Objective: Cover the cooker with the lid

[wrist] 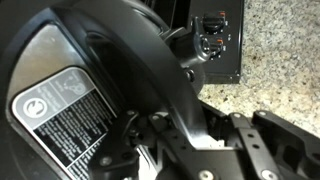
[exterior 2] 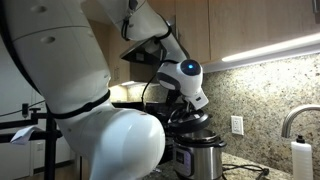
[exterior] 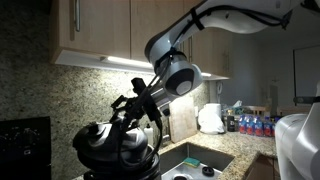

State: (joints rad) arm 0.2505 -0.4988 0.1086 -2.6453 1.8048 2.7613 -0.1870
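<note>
The lid (exterior: 100, 140) sits tilted at the cooker (exterior 2: 200, 158) rim, not yet seated; my fingers (exterior: 130, 112) grip it.

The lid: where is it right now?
The lid is at the lower left in an exterior view, right over the cooker and just under the end effector, left of the sink. Whether it is seated is unclear.

Both exterior views face speckled granite backsplash (exterior: 40, 95) (exterior 2: 270, 95), sharing round black steel-rimmed cooker (exterior: 125, 168) (exterior 2: 200, 158) below fingers (exterior: 135, 103). In an exterior view, white arm base (exterior 2: 110, 140) crowds foreground. Wrist view: tight on glossy black domed lid (wrist: 100, 60).
</note>
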